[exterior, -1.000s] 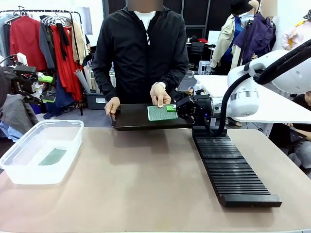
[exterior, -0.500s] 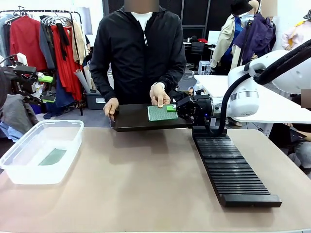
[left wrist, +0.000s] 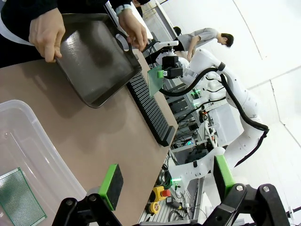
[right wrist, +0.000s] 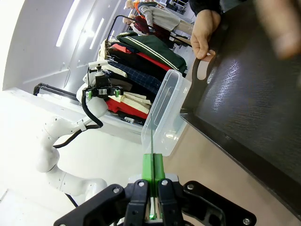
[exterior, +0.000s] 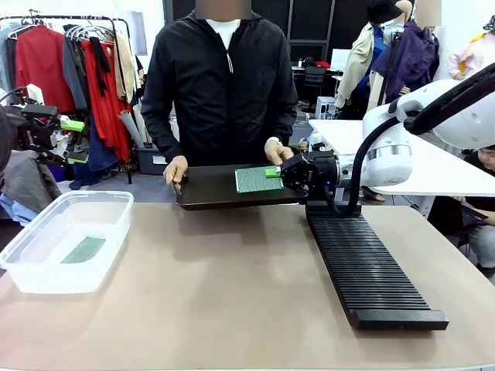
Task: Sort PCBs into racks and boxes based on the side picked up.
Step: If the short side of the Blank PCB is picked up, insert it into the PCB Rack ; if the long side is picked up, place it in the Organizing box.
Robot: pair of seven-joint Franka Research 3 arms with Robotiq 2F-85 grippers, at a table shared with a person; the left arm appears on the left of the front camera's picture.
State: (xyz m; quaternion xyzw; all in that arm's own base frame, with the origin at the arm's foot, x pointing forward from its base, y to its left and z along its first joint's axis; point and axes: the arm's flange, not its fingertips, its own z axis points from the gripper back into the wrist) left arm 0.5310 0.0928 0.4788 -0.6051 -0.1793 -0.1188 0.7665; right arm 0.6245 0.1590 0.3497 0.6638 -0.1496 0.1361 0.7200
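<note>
Front view: the person's hand (exterior: 277, 152) has lifted off the PCB (exterior: 257, 180) above the tray (exterior: 209, 190), leaving it to the right tool (exterior: 277, 171), clamped on its edge (left tool (exterior: 75, 141) gapes apart); sorting can likely proceed.

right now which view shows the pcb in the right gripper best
The front view: the PCB shows its gridded face almost whole, pinched at one edge by the right gripper. In the left wrist view the PCB is small and far off; the right wrist view shows the PCB edge-on, a thin line.
</note>
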